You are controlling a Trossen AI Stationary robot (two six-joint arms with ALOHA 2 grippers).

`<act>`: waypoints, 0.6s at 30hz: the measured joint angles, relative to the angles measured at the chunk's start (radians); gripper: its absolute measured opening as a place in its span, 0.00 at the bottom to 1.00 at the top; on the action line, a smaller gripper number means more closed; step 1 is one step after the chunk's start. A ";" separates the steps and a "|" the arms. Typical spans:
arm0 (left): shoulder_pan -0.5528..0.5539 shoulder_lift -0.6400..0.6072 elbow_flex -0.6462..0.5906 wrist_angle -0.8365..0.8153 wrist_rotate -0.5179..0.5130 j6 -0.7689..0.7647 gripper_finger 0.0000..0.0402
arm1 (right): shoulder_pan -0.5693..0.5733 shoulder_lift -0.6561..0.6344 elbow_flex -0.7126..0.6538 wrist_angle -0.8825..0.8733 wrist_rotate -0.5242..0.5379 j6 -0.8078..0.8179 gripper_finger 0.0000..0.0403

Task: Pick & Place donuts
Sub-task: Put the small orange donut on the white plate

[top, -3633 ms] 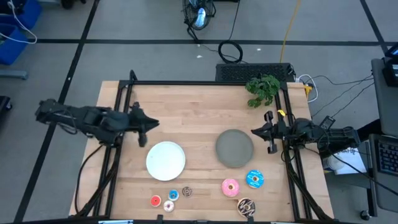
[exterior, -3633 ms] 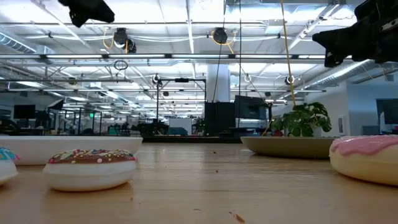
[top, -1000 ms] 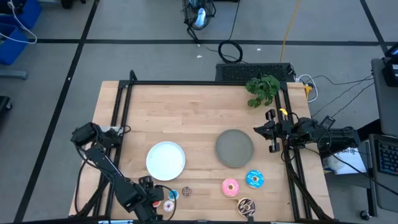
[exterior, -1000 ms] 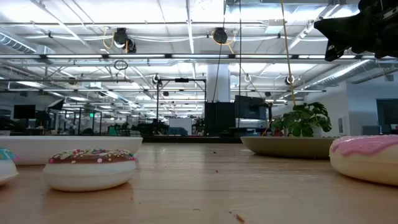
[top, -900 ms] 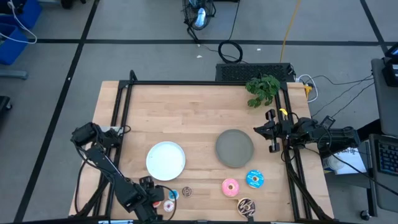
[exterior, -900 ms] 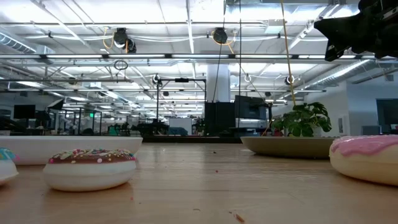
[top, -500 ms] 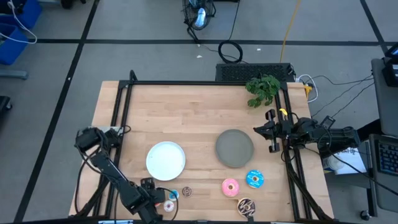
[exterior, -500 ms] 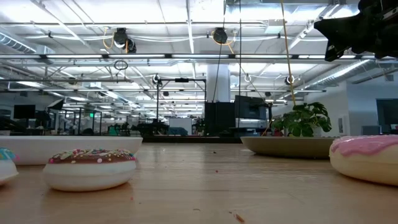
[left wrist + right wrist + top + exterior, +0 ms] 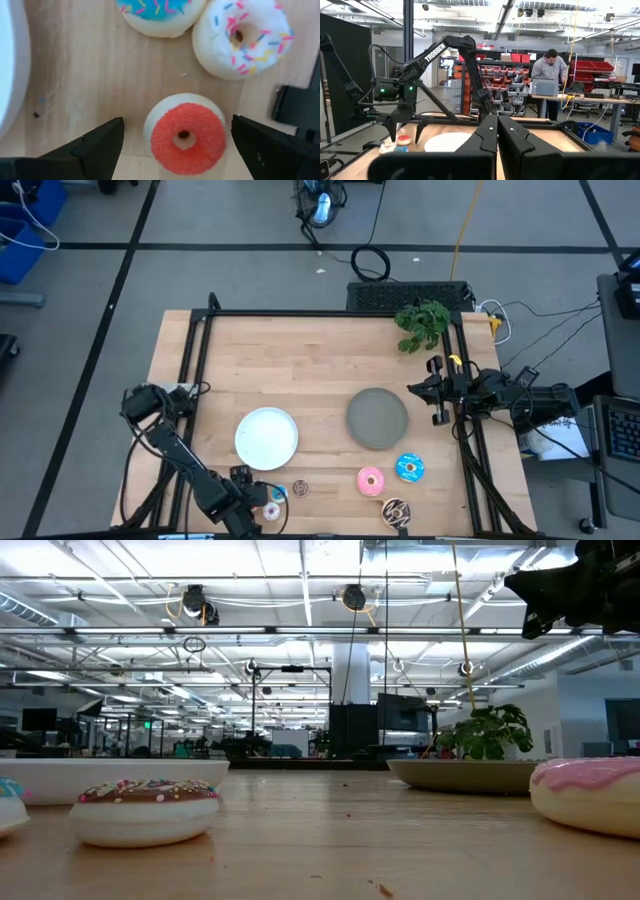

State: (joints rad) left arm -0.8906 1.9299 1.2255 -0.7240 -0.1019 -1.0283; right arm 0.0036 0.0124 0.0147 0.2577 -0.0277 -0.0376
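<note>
We see the table (image 9: 300,370) from above, its far half bare wood, with the donuts gathered along the near edge. The white plate (image 9: 266,437) lies left of centre and the grey plate (image 9: 377,418) right of it, the two well apart. Near the grey plate's near side lie the three larger donuts: pink (image 9: 371,479), blue (image 9: 408,467) and dark sprinkled (image 9: 396,511), the last almost at the table's edge.

The left gripper (image 9: 250,498) hangs low over the near-left corner, just beside the white plate, and from above it hides the red donut. The left wrist view shows what the overhead cannot: the red donut (image 9: 184,133) lies flat on the wood between the two fingers (image 9: 97,145), which stand wide apart and clear of it on both sides. Just beyond it lie the small blue donut (image 9: 160,16) and the whitish donut (image 9: 242,37) (these two nearly touching each other). The small brown donut (image 9: 301,488) lies alone between the clusters.

The right gripper (image 9: 434,393) waits at the table's right edge beside the grey plate, its fingers (image 9: 487,135) pressed together in its wrist view. That view also shows a person (image 9: 549,75) at a bench beyond the table.

The low view gives only the pink and sprinkled donuts and part of a blue one close up.
</note>
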 joint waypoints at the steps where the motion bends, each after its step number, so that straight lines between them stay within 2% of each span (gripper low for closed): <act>1: 0.000 0.002 0.000 -0.001 0.001 0.003 0.90 | 0.000 0.000 0.000 0.000 0.000 0.000 0.00; 10: 0.000 0.007 0.002 -0.004 0.003 0.002 0.88 | 0.000 0.000 0.000 0.000 0.000 0.000 0.00; 18: 0.000 0.007 0.002 -0.006 0.009 -0.021 0.65 | 0.000 0.000 0.000 0.000 0.000 0.000 0.00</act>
State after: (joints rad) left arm -0.8906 1.9366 1.2274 -0.7296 -0.0927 -1.0492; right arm 0.0036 0.0124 0.0147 0.2573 -0.0273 -0.0376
